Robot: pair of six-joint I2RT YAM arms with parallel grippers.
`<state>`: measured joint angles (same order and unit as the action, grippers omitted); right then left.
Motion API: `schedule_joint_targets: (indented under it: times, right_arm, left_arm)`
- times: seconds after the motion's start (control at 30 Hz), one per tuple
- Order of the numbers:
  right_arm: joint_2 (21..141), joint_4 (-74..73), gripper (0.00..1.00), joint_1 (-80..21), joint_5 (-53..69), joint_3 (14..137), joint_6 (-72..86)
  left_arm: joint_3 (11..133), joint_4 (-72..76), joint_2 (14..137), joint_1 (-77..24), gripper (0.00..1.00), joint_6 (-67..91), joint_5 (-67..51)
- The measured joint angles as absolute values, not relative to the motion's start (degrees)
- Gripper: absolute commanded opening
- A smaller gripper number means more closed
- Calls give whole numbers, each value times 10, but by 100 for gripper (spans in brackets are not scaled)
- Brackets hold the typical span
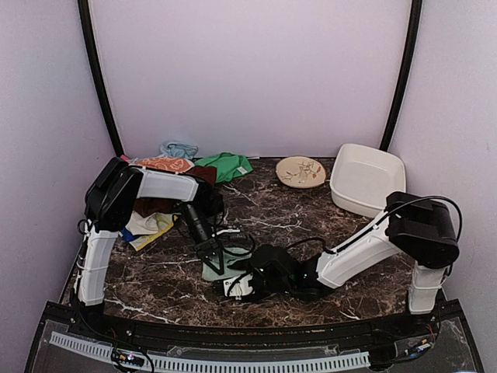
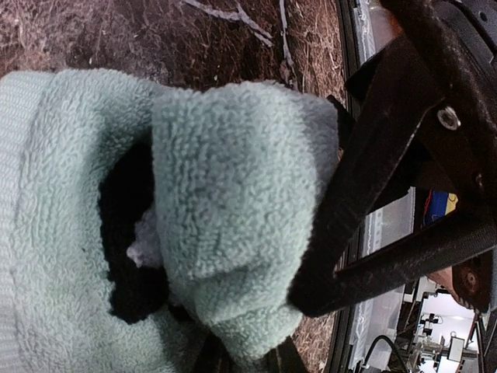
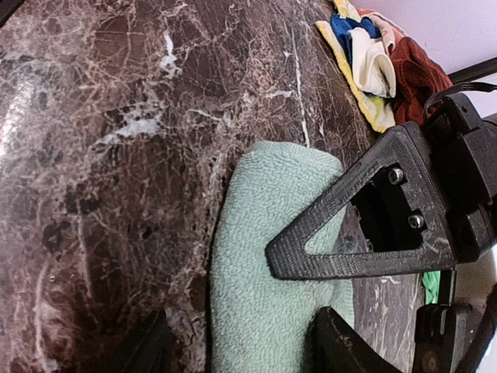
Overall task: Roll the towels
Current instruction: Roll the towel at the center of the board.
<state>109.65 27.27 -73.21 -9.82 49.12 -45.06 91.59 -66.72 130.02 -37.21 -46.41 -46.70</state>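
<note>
A pale mint-green towel [image 1: 214,270] lies partly rolled on the marble table near the front middle. It fills the left wrist view [image 2: 233,194], where a thick fold sits between my left fingers. My left gripper [image 1: 211,255] [image 2: 248,359] is shut on that fold. Its triangular finger [image 3: 349,225] presses on the towel [image 3: 256,303] in the right wrist view. My right gripper [image 1: 233,286] [image 3: 245,350] is open, with its fingertips either side of the towel's near end. A maroon towel [image 1: 203,174] [image 3: 415,74] lies in the pile at the back left.
Loose towels are piled at the back left: green [image 1: 229,165], orange [image 1: 163,164], blue [image 1: 178,148], and yellow and white [image 1: 151,225]. A round plate [image 1: 300,171] and a white basin [image 1: 365,179] stand at the back right. The two arms meet closely over the towel.
</note>
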Motion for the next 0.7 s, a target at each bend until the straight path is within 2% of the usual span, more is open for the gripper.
schedule_joint_targets:
  times: [0.07,0.13,0.2,0.3,0.43,0.7]
  right_arm:
    - [1105,273,57,-722,-90,502,-451]
    - [1113,272,51,-714,-85,513,-450]
    - [1120,267,44,-707,-79,521,-445]
    - [1125,250,31,-699,-67,534,-426]
    - [1126,216,21,-686,-44,555,-393]
    - [1126,192,12,-662,0,570,-331]
  left_arm:
    - [918,-669,1301,-372,4,-465,-467]
    - [918,-669,1301,-372,13,-468,-467]
    - [918,-670,1302,-372,24,-470,-467]
    - [917,-667,1301,-370,48,-474,-464]
    - [887,-644,1275,-356,50,-475,-470]
    - [752,-516,1147,-283,51,-450,-433]
